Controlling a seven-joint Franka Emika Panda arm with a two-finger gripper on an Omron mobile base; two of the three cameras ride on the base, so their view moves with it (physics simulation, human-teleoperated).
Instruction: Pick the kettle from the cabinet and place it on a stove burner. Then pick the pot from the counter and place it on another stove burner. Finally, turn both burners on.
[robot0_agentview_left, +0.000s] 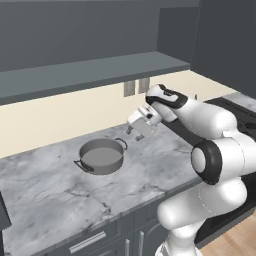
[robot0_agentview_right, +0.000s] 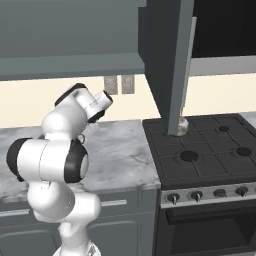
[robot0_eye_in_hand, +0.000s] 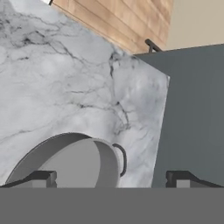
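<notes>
The wide grey pot (robot0_agentview_left: 101, 156) sits on the marble counter (robot0_agentview_left: 45, 185), with dark handles at both sides. My gripper (robot0_agentview_left: 133, 133) hovers open just right of and above it, holding nothing. In the hand view the pot (robot0_eye_in_hand: 65, 166) lies at the lower left, near my left fingertip (robot0_eye_in_hand: 43, 178), and the gripper (robot0_eye_in_hand: 111, 179) stands mostly beside its rim. A shiny silver kettle (robot0_agentview_right: 182, 127) rests at the cooktop's rear left, partly hidden by the cabinet door (robot0_agentview_right: 167, 65). Bare burners (robot0_agentview_right: 189, 156) show on the black stove.
The open cabinet door with its pale bar handle (robot0_agentview_right: 189, 65) hangs over the stove's left side. Front knobs (robot0_agentview_right: 196, 195) line the stove's edge. A wall shelf (robot0_agentview_left: 90, 72) runs above the counter, with outlets (robot0_agentview_left: 136, 87) on the wall behind my hand.
</notes>
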